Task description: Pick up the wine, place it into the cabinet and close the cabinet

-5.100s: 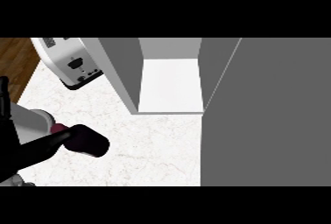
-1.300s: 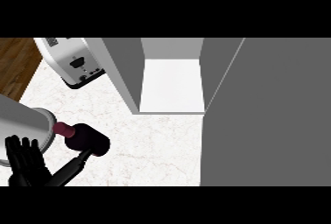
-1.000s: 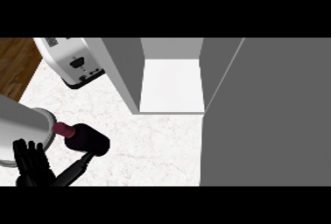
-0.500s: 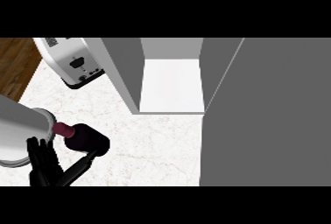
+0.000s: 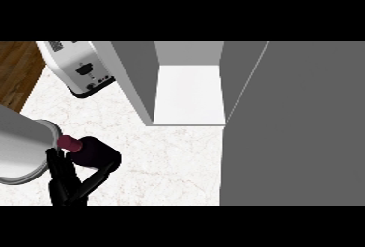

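Note:
The wine bottle (image 5: 96, 153) stands on the marble counter (image 5: 171, 159) at the lower left, seen from above as a dark body with a maroon cap. My left hand (image 5: 68, 181) reaches up from the lower edge, below the grey cylinder on the counter. Its fingers lie along the bottle's left side by the cap and its thumb curls round the near right side. The cabinet (image 5: 189, 94) stands open behind, showing a bare white shelf. My right hand shows nowhere.
The open cabinet door (image 5: 292, 125) fills the right side as a large grey panel. A white toaster (image 5: 80, 71) sits at the back left beside the cabinet wall. The counter's left edge (image 5: 32, 96) drops to a wooden floor.
My left hand has come up and to the right from the lower left corner. Its spread fingers have drawn together around the bottle. The bottle has stayed in place.

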`<state>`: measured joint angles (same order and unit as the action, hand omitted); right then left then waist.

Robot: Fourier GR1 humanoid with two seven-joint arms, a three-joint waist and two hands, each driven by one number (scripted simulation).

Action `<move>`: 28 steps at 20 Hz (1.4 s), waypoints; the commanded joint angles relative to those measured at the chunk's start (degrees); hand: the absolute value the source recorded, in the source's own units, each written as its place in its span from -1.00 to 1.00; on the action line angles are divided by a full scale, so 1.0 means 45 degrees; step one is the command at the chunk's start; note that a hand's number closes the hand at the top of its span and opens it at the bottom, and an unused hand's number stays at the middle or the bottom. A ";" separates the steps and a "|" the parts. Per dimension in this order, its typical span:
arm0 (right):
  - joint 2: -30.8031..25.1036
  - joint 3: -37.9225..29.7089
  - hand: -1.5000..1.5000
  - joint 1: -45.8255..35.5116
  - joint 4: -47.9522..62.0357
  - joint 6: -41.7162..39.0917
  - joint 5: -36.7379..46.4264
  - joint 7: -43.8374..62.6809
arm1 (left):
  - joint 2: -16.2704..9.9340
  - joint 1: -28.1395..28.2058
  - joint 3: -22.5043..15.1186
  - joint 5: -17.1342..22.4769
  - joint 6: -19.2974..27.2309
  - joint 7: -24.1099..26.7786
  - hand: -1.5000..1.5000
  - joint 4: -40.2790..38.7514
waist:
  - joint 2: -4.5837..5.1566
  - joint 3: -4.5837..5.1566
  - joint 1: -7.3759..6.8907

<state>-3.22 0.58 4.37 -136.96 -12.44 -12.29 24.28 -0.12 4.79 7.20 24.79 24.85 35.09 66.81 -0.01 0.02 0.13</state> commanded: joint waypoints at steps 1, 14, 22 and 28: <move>-0.0257 -0.0605 -1.00 -0.0296 0.0818 -0.0446 -0.0254 -0.0572 | -0.0302 -0.0519 0.0759 0.0349 -0.0834 0.0652 -1.00 -0.1498 | 0.0004 -0.0002 -0.0017; 0.0013 -0.0243 -1.00 0.0364 -0.0447 -0.0318 0.0030 -0.0185 | -0.0404 -0.2297 0.1376 0.2148 -0.3603 0.3243 -1.00 -0.5494 | 0.0005 0.0003 0.0039; 0.0362 -0.0031 -1.00 0.0959 -0.0155 -0.0499 0.0380 -0.0746 | 0.0022 -0.1713 0.0576 0.2273 -0.3183 0.3141 1.00 -0.4481 | -0.0015 -0.0007 -0.0011; 0.0120 -0.0405 -1.00 0.0130 -0.0404 -0.0107 -0.0149 0.0090 | -0.0271 -0.2830 0.1187 0.2125 -0.4067 0.3822 1.00 -0.6778 | 0.0004 0.0003 0.0044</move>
<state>-3.04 -1.63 4.65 -136.58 -13.98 -12.52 22.76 -0.63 -5.58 12.02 34.06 7.21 54.09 40.37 -0.47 -0.99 -0.07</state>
